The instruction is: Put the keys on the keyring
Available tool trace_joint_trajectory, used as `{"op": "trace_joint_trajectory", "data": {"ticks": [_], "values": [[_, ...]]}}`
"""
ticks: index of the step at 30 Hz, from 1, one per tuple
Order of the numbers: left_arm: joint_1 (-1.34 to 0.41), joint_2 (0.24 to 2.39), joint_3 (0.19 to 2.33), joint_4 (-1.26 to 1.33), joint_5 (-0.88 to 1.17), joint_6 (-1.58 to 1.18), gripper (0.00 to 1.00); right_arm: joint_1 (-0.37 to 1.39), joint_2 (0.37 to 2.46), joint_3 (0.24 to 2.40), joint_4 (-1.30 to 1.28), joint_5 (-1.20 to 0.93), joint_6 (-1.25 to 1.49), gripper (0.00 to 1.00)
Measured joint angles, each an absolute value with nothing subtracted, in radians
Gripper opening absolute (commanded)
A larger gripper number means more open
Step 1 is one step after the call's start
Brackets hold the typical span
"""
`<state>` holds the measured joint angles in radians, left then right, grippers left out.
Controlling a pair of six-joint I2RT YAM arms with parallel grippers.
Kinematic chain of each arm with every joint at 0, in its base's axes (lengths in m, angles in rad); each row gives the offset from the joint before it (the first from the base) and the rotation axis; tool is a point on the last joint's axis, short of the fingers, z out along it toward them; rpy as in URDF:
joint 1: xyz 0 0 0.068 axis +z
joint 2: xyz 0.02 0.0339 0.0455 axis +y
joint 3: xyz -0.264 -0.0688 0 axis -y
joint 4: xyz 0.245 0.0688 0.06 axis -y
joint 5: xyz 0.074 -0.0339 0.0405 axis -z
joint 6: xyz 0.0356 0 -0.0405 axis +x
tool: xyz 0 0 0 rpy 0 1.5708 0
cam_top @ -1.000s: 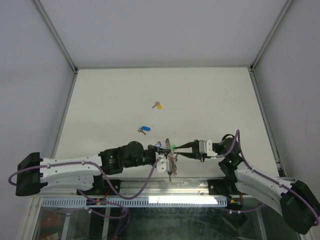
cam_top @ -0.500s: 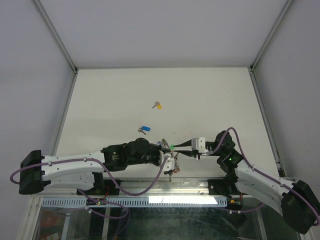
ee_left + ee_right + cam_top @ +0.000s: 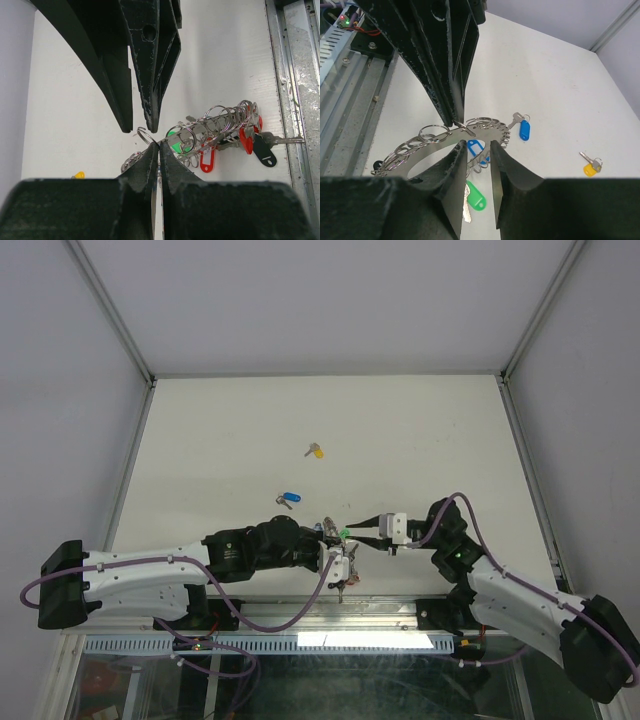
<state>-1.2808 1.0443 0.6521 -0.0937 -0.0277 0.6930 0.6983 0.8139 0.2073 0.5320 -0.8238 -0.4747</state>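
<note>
Pinching the flat metal keyring [image 3: 482, 130] (seemingly) is the tapered left hand [image 3: 159, 146].

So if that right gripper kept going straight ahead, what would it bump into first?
Most likely the keyring: it sits right ahead of the right gripper, pinched by the left gripper, which seems to come just beyond it.

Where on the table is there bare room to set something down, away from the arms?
Bare: the whole far part of the table beyond the yellow-tagged key, and the right side, between that key and the table's right edge. Left of the blue-tagged key is free too. Crowded: the near middle, where the left gripper and right gripper meet at the keyring.
</note>
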Motion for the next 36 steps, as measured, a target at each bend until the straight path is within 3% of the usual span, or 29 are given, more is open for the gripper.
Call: {"op": "trace_joint_trajectory", "data": {"ticks": [15, 27, 36], "values": [[-1.274, 1.045, 0.652, -0.094, -0.027, 0.698, 0.00, 0.698, 0.825, 0.267, 0.472, -0.808, -0.526, 0.29], [-1.274, 1.047, 0.652, -0.094, -0.025, 0.700, 0.00, 0.698, 0.839, 0.288, 0.426, -0.941, -0.586, 0.28], [-1.274, 1.047, 0.652, -0.095, -0.019, 0.700, 0.00, 0.698, 0.838, 0.299, 0.411, -0.951, -0.609, 0.11]]}}
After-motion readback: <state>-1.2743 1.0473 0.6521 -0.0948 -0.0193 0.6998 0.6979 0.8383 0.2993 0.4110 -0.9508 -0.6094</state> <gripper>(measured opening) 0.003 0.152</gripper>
